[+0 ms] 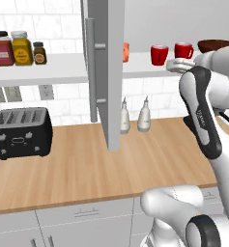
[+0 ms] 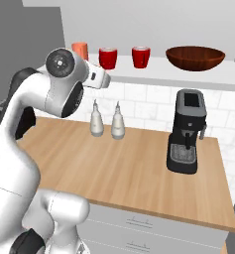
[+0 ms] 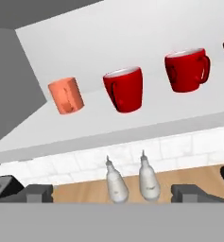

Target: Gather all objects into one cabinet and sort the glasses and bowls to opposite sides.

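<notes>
While the white arm holds its end effector (image 3: 111,194) below and in front of the shelf, its two dark fingertips stand far apart with nothing between them, so it is released and empty; the step in hand looks like a reach for one of the cups. The grey-doored wall cabinet (image 1: 104,72) stands open, and its white shelf (image 2: 198,73) carries all the task's things in one row. The wide, shallow, glossy dark brown bowl (image 2: 195,57) sits at the right end, well apart from the cups, its mouth upward and its broad axis lying along the shelf. The bright red handled mug (image 3: 185,70) stands near it, upright, with its handle turned toward the bowl's side; the second bright red cup (image 3: 124,89) stands between that mug and the small salmon-orange tumbler (image 3: 66,95), which is at the left end next to the door. Each cup's long axis is vertical, rim up; their lean in the hand view is judged to be the camera's tilt.

To do the reach well, the arm should rise level with the chosen cup, approach horizontally, straddle its wall and keep off its neighbours; the two white shaker bottles (image 2: 107,121) on the wooden surface (image 2: 139,168) below are not part of it.
</notes>
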### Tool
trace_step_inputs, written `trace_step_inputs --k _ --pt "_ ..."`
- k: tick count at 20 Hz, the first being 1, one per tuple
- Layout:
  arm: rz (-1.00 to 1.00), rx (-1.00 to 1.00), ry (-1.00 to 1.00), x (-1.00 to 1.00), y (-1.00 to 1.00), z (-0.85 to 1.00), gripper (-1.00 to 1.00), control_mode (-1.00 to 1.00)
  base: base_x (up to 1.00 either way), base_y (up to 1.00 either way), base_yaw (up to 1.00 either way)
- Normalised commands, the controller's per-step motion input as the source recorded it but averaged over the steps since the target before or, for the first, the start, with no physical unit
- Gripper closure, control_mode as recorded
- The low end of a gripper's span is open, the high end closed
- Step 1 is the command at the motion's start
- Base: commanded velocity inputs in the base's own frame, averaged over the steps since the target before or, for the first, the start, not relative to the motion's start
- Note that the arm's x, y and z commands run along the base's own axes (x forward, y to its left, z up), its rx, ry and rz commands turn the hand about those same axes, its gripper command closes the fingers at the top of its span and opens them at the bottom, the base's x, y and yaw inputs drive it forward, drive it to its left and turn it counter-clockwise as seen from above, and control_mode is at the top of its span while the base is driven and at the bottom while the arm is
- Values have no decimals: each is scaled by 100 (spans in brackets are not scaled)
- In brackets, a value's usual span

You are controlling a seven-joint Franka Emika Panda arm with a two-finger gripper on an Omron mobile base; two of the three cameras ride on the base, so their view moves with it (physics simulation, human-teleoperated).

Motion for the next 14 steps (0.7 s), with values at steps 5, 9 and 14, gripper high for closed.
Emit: trace_step_inputs --k 5,9,14 --pt "4 -15 -1 -100 19 0 -100 -100 0 0 0" --pt "4 -10 0 -99 13 0 -100 -100 0 0 0" --pt "1 -2 0 -84 7 0 -100 -100 0 0 0"
